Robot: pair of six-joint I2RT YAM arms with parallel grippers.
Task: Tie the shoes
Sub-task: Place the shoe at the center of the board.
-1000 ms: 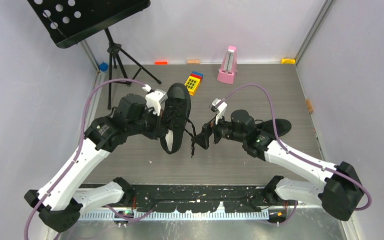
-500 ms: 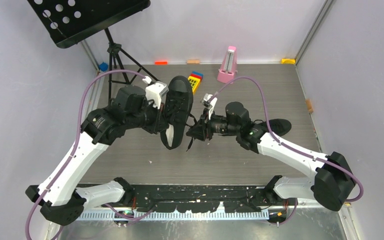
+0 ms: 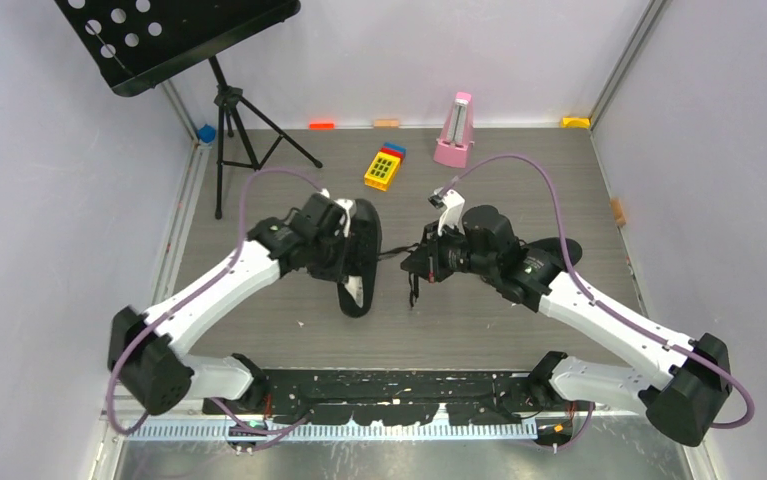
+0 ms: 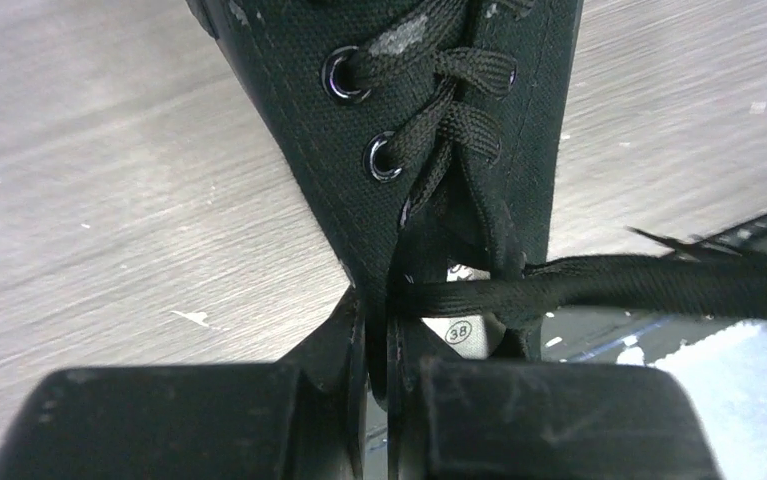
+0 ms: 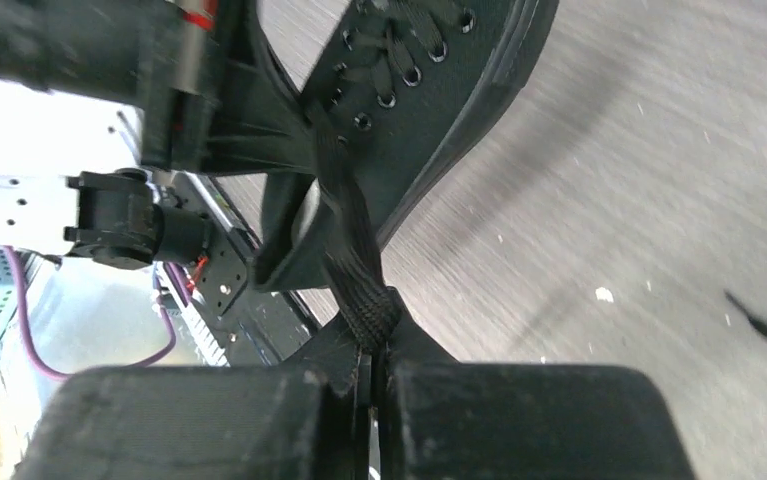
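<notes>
We see a grey wood-grain table (image 3: pixel 259 330). At its far left stands a music stand (image 3: pixel 229 130) on its tripod. Along the far edge sit an orange block (image 3: pixel 321 125), a pink metronome (image 3: pixel 454 130) and a yellow block (image 3: pixel 575 122). A yellow keypad toy (image 3: pixel 384 167) lies slightly nearer, and a black shoe (image 3: pixel 562 250) lies right, partly hidden

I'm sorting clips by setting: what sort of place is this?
Probably a robot test cell: plain walls box in a table, left arm and right arm are bolted at its near edge, and a music stand and metronome sit as props.
</notes>
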